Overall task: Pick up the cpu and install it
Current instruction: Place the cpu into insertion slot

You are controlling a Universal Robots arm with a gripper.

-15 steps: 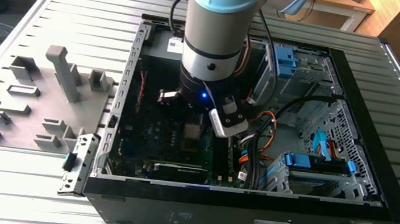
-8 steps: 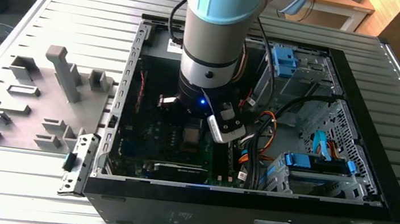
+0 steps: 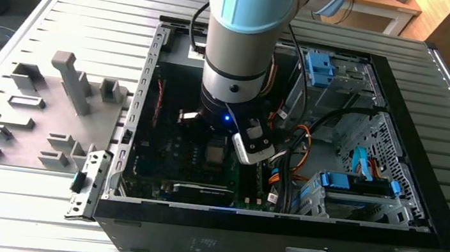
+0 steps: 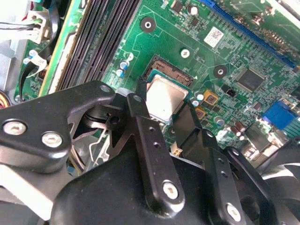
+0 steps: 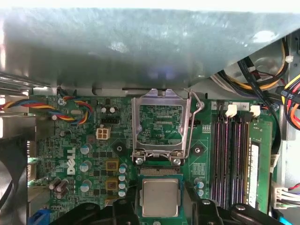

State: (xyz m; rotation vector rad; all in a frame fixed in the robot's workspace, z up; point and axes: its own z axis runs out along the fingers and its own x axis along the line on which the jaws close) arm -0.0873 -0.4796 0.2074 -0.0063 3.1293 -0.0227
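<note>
**Near side.** The computer case [image 3: 279,243] lies open side up on the slatted table [image 3: 434,100]. A graphics card [image 3: 195,193] sits just inside its near wall. Outside the case, at the exterior view's left, a grey fixture plate [image 3: 46,110] carries plastic blocks.

**Middle.** The arm [image 3: 245,32] reaches straight down to the motherboard [image 5: 79,140]. In the first wrist view the gripper [image 5: 161,207] has its two black fingers [image 5: 123,210] closed against opposite edges of the cpu [image 5: 160,196]. The chip is held flat, metal top up, at the socket [image 5: 159,171]. A strip of the socket's contact field shows uncovered past one edge of the chip. Whether the chip hangs clear or partly rests in the socket cannot be told.

**Beyond the socket.** The hollow load frame [image 5: 137,124] stands hinged open with its lever [image 5: 196,117] released. Memory slots [image 5: 229,159] lie beside it.

**Assessment.** Pick-up is done and placement into the socket is in hand. In my judgement, seating calls for squaring the chip over the contact field, a level descent and light force. Bent contacts are the risk.
</note>
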